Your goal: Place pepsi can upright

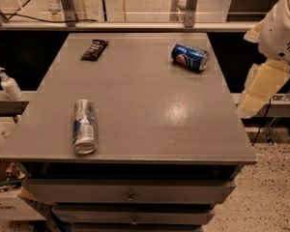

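The pepsi can (190,57) is a short dark-blue can with a round red-white-blue logo. It lies on its side at the far right of the grey table (150,105), silver top pointing right. My gripper (262,89), cream-coloured below a white arm, hangs off the table's right edge, well to the right of the can and nearer the camera. It holds nothing that I can see.
A longer silver-and-blue can (84,126) lies on its side at the near left. A dark snack bar (94,49) lies at the far left. A railing (135,25) runs behind the table. A pump bottle (9,84) stands on a ledge to the left. Drawers (130,193) sit under the tabletop.
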`<state>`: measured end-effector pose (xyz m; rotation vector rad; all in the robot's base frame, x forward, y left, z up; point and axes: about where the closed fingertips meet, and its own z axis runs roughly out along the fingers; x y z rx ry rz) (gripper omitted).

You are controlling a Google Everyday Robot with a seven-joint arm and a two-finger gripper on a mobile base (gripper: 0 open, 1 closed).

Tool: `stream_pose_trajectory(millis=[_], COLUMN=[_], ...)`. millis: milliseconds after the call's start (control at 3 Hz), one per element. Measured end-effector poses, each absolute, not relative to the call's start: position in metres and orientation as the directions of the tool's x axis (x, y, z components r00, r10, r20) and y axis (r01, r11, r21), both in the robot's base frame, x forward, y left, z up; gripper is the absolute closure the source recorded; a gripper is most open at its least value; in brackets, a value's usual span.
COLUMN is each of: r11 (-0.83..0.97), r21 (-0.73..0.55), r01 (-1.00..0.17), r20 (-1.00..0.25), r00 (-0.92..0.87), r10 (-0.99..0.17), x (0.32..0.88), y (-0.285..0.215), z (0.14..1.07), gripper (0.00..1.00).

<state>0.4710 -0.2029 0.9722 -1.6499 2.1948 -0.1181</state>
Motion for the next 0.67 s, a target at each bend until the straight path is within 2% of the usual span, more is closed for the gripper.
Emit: stream_pose_trajectory(millis=[667], r11=[0.383], r21=[-0.342], r01=[-0.858], r20=[-0.338], r00=[-0.267], r10=[-0.902], x=[0.563], y=[-0.175], z=[0.951], gripper=[0.00])
